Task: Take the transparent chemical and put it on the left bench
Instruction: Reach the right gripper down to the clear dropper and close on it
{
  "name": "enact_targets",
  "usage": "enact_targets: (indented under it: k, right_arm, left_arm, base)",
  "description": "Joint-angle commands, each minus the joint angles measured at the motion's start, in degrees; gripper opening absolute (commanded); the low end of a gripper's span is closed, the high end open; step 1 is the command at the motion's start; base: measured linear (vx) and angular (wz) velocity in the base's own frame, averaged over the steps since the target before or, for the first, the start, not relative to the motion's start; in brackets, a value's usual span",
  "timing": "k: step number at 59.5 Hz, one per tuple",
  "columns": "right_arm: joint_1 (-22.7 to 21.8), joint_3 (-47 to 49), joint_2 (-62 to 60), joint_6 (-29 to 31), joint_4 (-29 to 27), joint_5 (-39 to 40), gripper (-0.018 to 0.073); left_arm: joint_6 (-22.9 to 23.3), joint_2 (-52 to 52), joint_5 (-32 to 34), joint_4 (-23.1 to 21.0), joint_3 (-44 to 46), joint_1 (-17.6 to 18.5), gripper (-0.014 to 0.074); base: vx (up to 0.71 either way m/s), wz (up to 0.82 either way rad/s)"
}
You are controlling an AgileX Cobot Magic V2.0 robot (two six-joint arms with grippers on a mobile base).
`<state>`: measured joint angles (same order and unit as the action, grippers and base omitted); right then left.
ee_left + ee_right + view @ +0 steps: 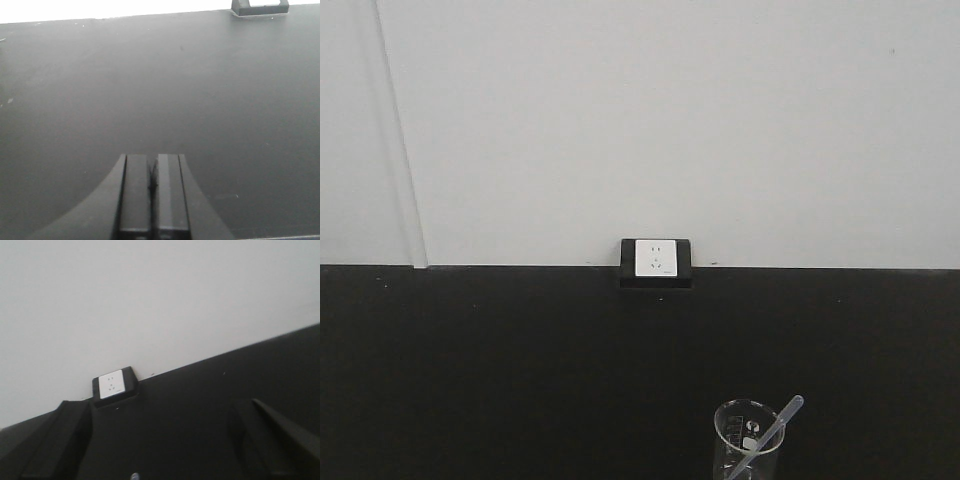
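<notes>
In the left wrist view, the left gripper [152, 165] sits at the bottom centre of the frame. It is closed, with only a thin dark seam between its two fingers [136, 195]. It holds nothing and hangs over bare black worktop [150, 90].

In the right wrist view, the right gripper [160, 407] is spread wide, one finger at the lower left and the other at the lower right. Nothing is clamped between them. A small pale spot shows at the bottom edge between the fingers, too small to identify.

In the front view, the beaker [750, 445] stands on the worktop at the bottom edge, right of centre, with its lower part cut off by the frame. A pipette [778, 425] leans out of it toward the upper right. No gripper touches it.

Farther back, a white socket [656, 258] in a black housing sits at the worktop's rear edge against the white wall [650, 120].
</notes>
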<state>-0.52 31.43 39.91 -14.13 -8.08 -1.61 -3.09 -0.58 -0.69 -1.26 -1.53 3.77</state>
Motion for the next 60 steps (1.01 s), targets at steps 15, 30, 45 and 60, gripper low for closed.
enact_targets:
  k: [15,30,45,60]
  right_arm:
    - [10.9,2.2,17.1,-3.8,-8.9,12.8,0.0614]
    - [16.5,4.6,34.3,-6.7,-9.9,26.5,0.0582]
    - [16.4,10.8,46.2,-13.1,-3.6,27.5,0.0582]
    - [16.4,12.0,53.7,-21.1,-0.1,32.8,0.0582]
  left_arm:
    - [0.4,-1.1,4.5,0.0,-0.9,0.1,-0.0004]
    - [0.4,-1.1,4.5,0.0,-0.9,0.1,-0.0004]
    - [0.4,-1.1,4.5,0.0,-0.9,0.1,-0.0004]
    - [0.4,-1.1,4.5,0.0,-0.9,0.1,-0.0004]
  base:
    - [0.00,0.00]
    - [0.00,0.00]
    - [0.00,0.00]
    - [0.00,0.00]
